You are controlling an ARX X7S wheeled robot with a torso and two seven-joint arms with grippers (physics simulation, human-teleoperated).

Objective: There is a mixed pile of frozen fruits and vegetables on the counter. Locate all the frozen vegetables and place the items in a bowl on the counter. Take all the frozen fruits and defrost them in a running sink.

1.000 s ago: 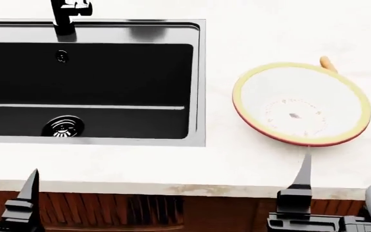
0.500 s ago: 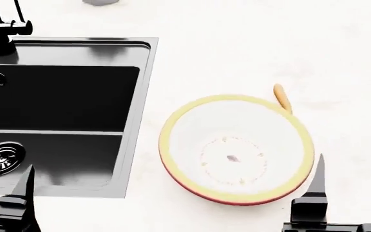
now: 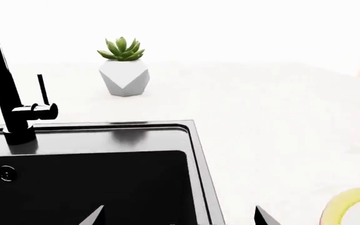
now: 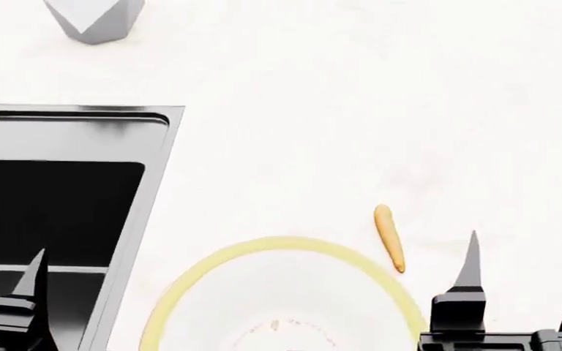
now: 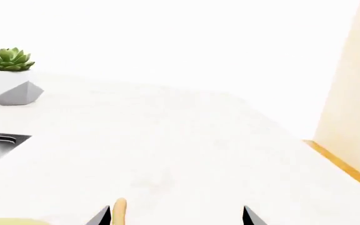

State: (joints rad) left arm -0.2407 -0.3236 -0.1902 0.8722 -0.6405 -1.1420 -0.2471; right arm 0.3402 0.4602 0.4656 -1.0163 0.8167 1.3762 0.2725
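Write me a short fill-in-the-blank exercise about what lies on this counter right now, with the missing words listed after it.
1. The carrot lies on the counter, just outside the rim of the ____.
2. The grey faceted pot holds a green ____.
3. The sink basin is coloured ____.
4. Inside the bowl there are ____ vegetables.

Missing words: bowl; succulent plant; black; no

The counter [image 4: 359, 110] looks like smooth white stone; the sink [image 3: 92, 187] is shiny black inside with a grey metal rim; the faucet [image 3: 11, 103] is glossy black; the faceted pot [image 3: 123, 79] looks matt and pale grey; the bowl [image 4: 291, 245] has a smooth yellow rim.
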